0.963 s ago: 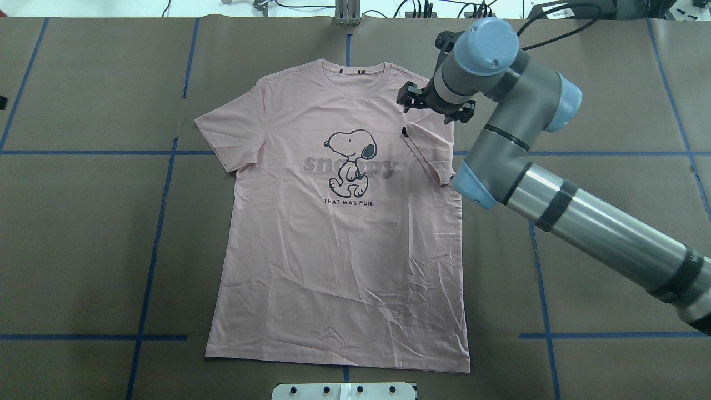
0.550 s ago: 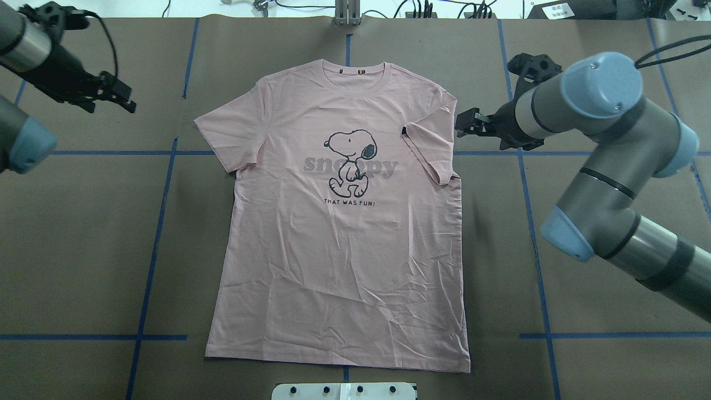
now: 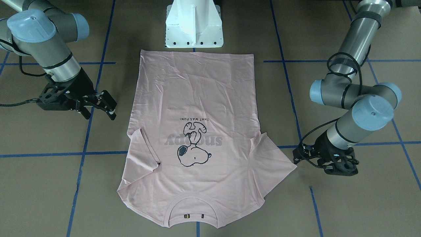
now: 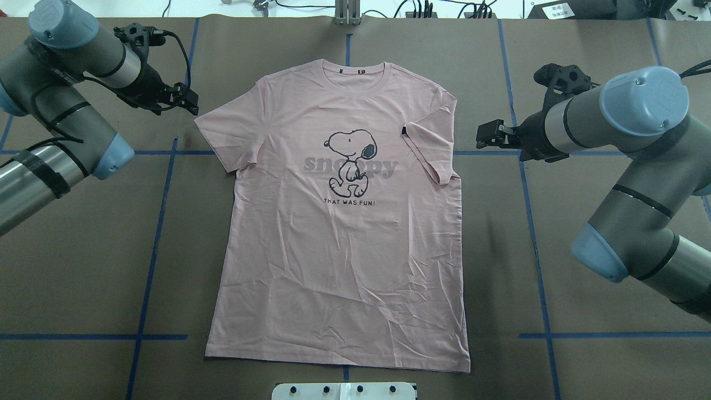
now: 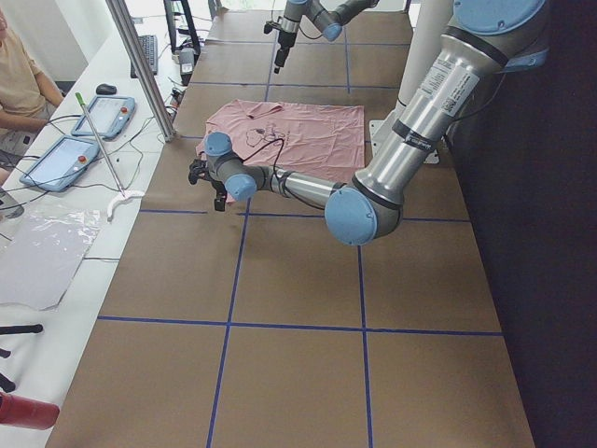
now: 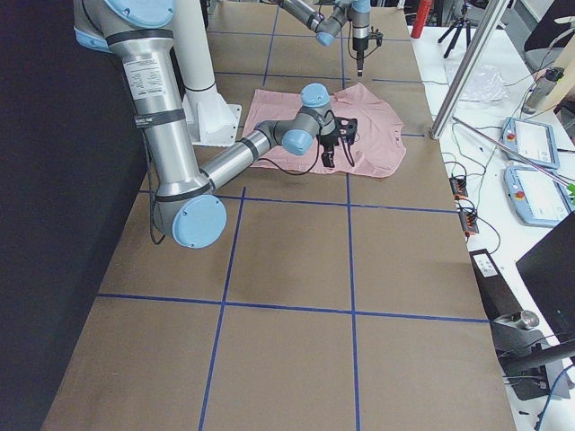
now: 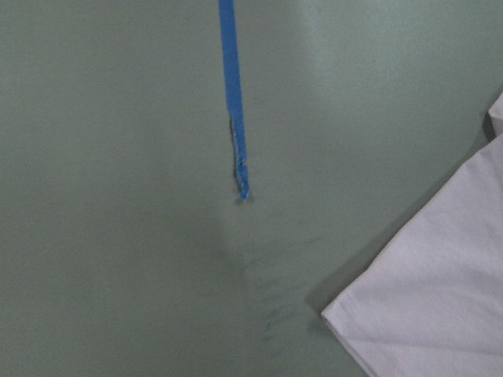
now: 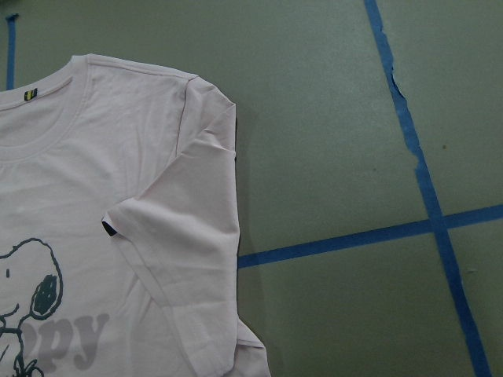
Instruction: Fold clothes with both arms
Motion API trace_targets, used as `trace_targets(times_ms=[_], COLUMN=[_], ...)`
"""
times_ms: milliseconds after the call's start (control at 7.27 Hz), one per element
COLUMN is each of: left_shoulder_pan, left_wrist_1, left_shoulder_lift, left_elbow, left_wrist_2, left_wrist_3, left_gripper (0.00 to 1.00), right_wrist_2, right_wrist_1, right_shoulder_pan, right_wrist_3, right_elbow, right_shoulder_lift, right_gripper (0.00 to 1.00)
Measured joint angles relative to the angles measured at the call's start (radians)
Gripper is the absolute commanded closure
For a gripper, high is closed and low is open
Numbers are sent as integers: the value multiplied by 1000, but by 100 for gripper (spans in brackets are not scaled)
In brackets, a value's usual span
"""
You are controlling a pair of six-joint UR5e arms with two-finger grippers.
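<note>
Your right gripper [image 3: 111, 106] hangs empty with its jaws apart, near the T-shirt [image 4: 339, 266]. The left gripper [image 4: 189, 101] is just beside the spread left sleeve [image 4: 222, 130]; you can't tell if it's parted. The shirt lies flat, print up, on the table [image 4: 83, 266]. Only the right sleeve [image 4: 430, 144] is turned in. The left sleeve and body folds look not yet done.

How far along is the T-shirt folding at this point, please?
Done: the right sleeve lies folded in over the T-shirt front. In hand: nothing gripped; the left gripper sits beside the flat left sleeve, the right gripper off the cloth. Left: that sleeve, both sides and the hem, which lie unfolded.
</note>
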Motion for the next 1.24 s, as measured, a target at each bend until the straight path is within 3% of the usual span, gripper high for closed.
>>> trace_targets(times_ms=[550,963,1101,1238], left_shoulder_pan=[38,47,49,49], left_wrist_1=[-27,-27,-28,-29], left_shoulder_lift=[-13,-18,-19,-21], left_elbow=[33,43,44,46], left_wrist_2=[47,51,51,52], left_wrist_3=[-17,-17,-17,-17], left_gripper=[47,83,100,100], right_wrist_2=[-3,-5,-4,-4], right_wrist_1=[0,0,0,0], right_shoulder_pan=[-3,-3,-3,-2], right_wrist_3=[0,0,0,0], right_elbow=[-4,-3,-3,-1], right_shoulder_lift=[10,12,12,12], right_gripper=[0,0,0,0])
